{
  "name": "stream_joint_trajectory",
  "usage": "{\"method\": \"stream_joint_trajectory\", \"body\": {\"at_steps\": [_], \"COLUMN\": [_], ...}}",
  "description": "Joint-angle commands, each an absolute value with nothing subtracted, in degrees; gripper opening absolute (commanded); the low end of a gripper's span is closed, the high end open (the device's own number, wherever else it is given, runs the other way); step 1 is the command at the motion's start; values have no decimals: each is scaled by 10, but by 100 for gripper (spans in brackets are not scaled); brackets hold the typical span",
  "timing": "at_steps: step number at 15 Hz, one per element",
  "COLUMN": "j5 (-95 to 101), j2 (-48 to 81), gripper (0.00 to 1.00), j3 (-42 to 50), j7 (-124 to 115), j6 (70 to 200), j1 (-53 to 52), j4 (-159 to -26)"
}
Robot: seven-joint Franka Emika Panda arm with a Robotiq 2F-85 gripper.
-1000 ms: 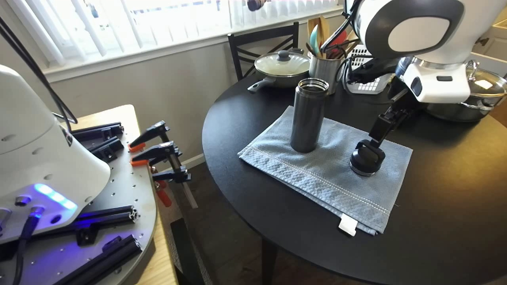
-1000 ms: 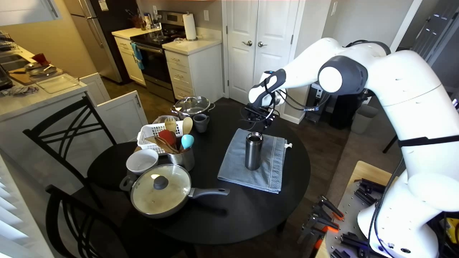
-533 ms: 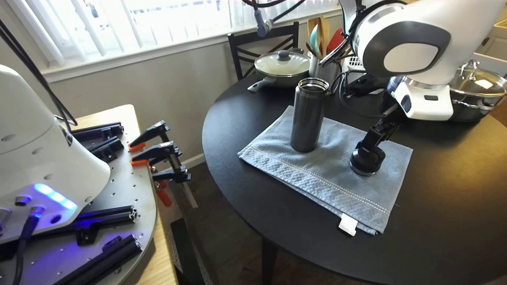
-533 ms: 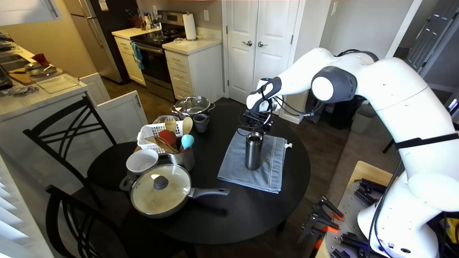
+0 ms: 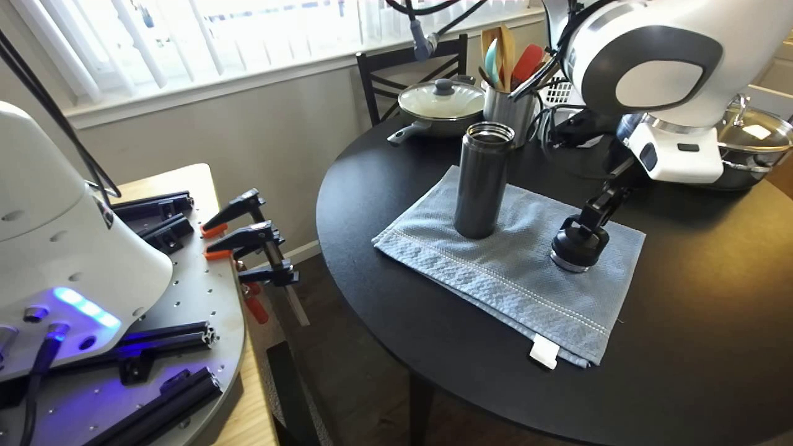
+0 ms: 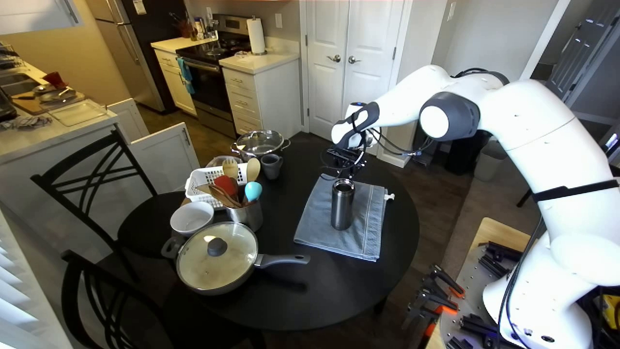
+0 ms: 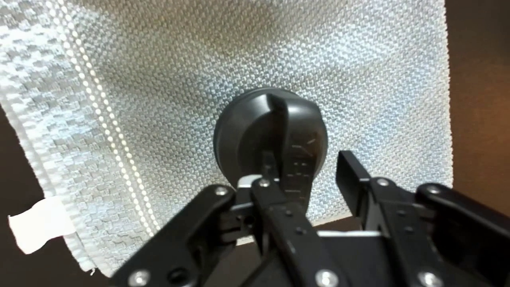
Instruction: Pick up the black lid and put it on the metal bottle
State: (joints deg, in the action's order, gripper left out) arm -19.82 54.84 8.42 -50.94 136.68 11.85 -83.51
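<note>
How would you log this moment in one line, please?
gripper: open, at lid | lid: on towel, not yet gripped | bottle: upright on towel, uncapped

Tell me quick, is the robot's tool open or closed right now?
Tool: open; part of the black lid shows between its jaws in the wrist view, but they aren't clamped on it.

The hand [image 7: 308, 163], jaws parted, straddles the loop [image 7: 301, 137] of the black lid [image 7: 253, 131].

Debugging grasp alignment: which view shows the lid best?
Wrist view: lid large, from above, loop mostly visible. In an exterior view the lid looks smaller, partly covered. In an exterior view: unseen, likely behind the bottle.
</note>
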Motion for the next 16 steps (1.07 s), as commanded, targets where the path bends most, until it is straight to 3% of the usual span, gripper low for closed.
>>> {"method": "stream_joint_trajectory", "body": {"at_steps": [1,3,5,16], "j5": [-210,-211,-213,-222], "j2": [553,553,551,428], "gripper": [15,1,6,6], "j3": [80,81,80,57], "j7": [-518,-520,-519,-459], "j6": [1338,1330,1327,1299], "j1": [127,127,129,150], "j4": [-818,-817,-816,-822]}}
